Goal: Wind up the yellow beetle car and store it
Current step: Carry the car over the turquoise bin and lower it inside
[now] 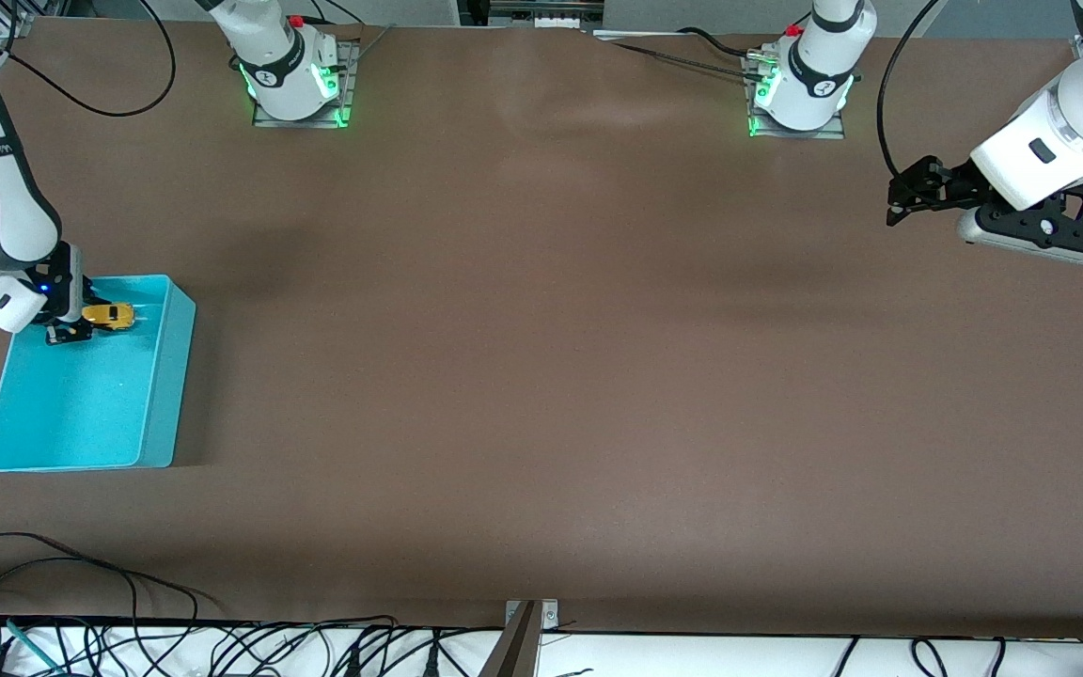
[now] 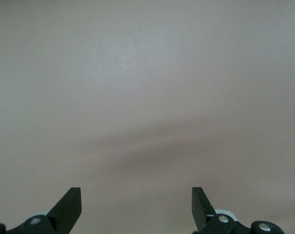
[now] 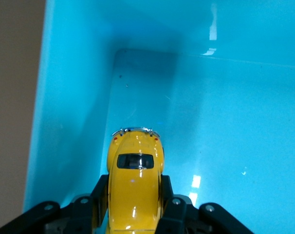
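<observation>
Front view: high, across the bench (image 1: 541, 376), facing both arm bases at 12 o'clock. Left wrist view: looks down past the left hand (image 2: 137, 207) onto bare bench. Right wrist view: close, down into the bin (image 3: 245, 122), car (image 3: 134, 187) filling 6 o'clock; front view shares both.

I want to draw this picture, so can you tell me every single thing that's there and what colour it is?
Toy beetle car: one, yellow, held over the inside of the bin.
Bin: one, turquoise, on the table at the right arm's end.
Table: one, brown.
Cables: several, black, along the table edge nearest the front camera.
Right claw: one, black, shut on the car inside the bin.
Left claw: one, black, open, waiting over bare table at the left arm's end.
</observation>
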`<state>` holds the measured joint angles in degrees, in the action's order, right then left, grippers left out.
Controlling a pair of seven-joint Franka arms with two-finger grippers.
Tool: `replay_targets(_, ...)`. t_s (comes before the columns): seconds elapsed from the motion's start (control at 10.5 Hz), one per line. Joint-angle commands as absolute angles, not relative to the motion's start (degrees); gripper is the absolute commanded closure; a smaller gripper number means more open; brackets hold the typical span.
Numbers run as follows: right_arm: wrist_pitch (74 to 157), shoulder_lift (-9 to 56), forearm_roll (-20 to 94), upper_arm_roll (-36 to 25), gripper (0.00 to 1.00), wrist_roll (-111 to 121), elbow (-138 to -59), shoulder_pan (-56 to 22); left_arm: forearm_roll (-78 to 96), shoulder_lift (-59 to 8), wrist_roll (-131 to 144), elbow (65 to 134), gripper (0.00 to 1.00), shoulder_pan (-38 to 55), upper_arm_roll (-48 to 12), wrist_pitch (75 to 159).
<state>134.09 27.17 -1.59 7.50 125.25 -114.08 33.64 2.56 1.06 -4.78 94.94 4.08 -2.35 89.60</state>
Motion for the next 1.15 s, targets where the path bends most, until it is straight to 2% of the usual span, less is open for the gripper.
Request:
replay_targets(0.0, 134.47, 29.27, -0.45, 8.53, 0.39, 126.39, -113.03, 35.60, 3.43, 0.88, -4.31, 93.96, 0.00, 3.60, -2.46, 87.03)
replay_targets(0.1, 134.21, 29.27, 1.04, 8.53, 0.00, 126.56, -113.03, 35.77, 3.43, 0.79, -4.31, 93.87, 0.00, 3.60, -2.46, 86.40)
replay_targets(0.57, 124.82, 27.34, 3.16, 8.79, 0.00, 123.85, -108.11, 35.33, 3.51, 0.79, -4.31, 93.78, 0.00, 3.60, -2.55, 86.40)
replay_targets(1.05, 119.53, 22.17, 2.38, 12.47, 0.00, 108.06, -104.50, 33.75, 3.43, 0.79, -4.22, 93.25, 0.00, 3.78, -2.81, 86.40)
